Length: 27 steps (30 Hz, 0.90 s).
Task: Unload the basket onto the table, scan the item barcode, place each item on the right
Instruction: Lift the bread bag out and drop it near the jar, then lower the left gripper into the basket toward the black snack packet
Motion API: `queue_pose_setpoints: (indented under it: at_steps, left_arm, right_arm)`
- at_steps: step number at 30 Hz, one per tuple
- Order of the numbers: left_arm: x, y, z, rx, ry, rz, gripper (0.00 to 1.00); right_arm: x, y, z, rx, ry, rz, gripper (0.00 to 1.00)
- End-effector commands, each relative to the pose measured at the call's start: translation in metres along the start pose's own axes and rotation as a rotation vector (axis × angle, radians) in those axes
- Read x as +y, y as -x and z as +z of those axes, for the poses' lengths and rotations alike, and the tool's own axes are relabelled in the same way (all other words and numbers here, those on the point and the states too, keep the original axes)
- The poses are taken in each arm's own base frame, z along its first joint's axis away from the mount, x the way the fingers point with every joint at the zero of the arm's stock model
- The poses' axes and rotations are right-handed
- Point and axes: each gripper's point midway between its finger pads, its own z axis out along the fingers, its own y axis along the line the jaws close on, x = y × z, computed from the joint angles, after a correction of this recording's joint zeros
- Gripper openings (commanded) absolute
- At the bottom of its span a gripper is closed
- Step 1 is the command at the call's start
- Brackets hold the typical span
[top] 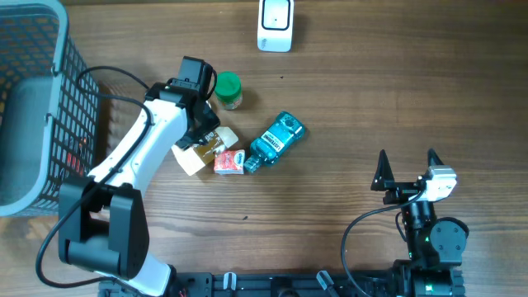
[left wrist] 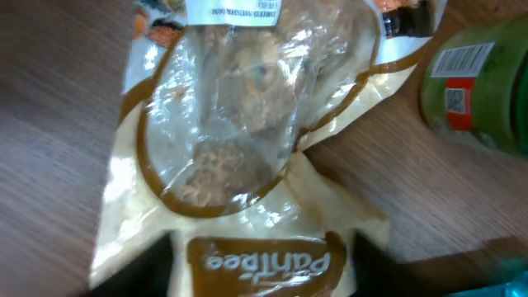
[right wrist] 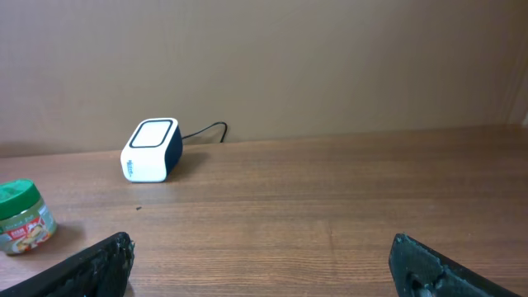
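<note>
A clear and cream snack bag [top: 196, 155] with a brown "Pantree" label lies flat on the wooden table, filling the left wrist view [left wrist: 247, 140]. My left gripper [top: 205, 136] [left wrist: 264, 268] is right over it, jaws apart, one dark finger [left wrist: 153, 268] on each side of the bag's labelled end. A white printed sticker [left wrist: 235, 10] shows at the bag's far end. The white scanner [top: 275, 23] [right wrist: 151, 150] stands at the table's back edge. My right gripper [top: 407, 169] [right wrist: 264, 268] is open and empty at the front right.
A green-lidded jar [top: 228, 91] [left wrist: 478, 82] [right wrist: 25, 216] stands just behind the bag. A small red and white packet [top: 229, 161] and a blue bottle [top: 276, 140] lie to its right. A grey wire basket [top: 33, 107] sits at the left edge.
</note>
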Motion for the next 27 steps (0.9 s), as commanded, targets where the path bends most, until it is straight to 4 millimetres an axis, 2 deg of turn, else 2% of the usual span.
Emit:
queue_pose_setpoints:
  at_steps: [1, 4, 6, 7, 8, 10, 12, 14, 17, 19, 21, 24, 27]
  left_arm:
    - [0.004, 0.053, -0.079, -0.188, -0.038, -0.052, 1.00]
    - [0.025, 0.096, -0.168, -0.357, -0.082, -0.145, 1.00]
    - [0.048, 0.121, -0.221, -0.443, -0.134, -0.239, 1.00]
    - [0.072, 0.137, -0.253, -0.503, -0.153, -0.317, 1.00]
    - [0.098, 0.150, -0.275, -0.545, -0.155, -0.390, 1.00]
    - [0.147, 0.164, -0.298, -0.567, -0.154, -0.436, 1.00]
    - [0.188, 0.169, -0.298, -0.555, -0.124, -0.487, 1.00]
    - [0.239, 0.175, -0.286, -0.512, -0.081, -0.529, 1.00]
    - [0.285, 0.173, -0.269, -0.449, -0.030, -0.621, 1.00]
    - [0.307, 0.171, -0.252, -0.395, 0.009, -0.668, 1.00]
    - [0.315, 0.177, -0.232, -0.339, 0.011, -0.668, 1.00]
    - [0.295, 0.195, -0.201, -0.273, -0.102, -0.445, 1.00]
    - [0.288, 0.198, -0.168, -0.187, -0.149, -0.317, 1.00]
  right_arm:
    - [-0.003, 0.001, 0.000, -0.006, -0.013, -0.006, 1.00]
    - [-0.002, 0.001, 0.000, -0.006, -0.013, -0.006, 1.00]
    - [-0.002, 0.001, 0.000, -0.006, -0.013, -0.006, 1.00]
    - [-0.003, 0.001, 0.000, -0.006, -0.013, -0.006, 1.00]
    - [-0.002, 0.001, 0.000, -0.006, -0.013, -0.006, 1.00]
    - [-0.002, 0.001, 0.000, -0.006, -0.013, -0.006, 1.00]
    - [-0.002, 0.001, 0.000, -0.006, -0.013, -0.006, 1.00]
    - [-0.002, 0.001, 0.000, -0.006, -0.013, -0.006, 1.00]
    - [-0.002, 0.001, 0.000, -0.006, -0.013, -0.006, 1.00]
    - [-0.002, 0.001, 0.000, -0.006, -0.013, -0.006, 1.00]
    - [-0.002, 0.001, 0.000, -0.006, -0.013, -0.006, 1.00]
    - [-0.002, 0.001, 0.000, -0.006, -0.013, -0.006, 1.00]
    - [-0.002, 0.001, 0.000, -0.006, -0.013, -0.006, 1.00]
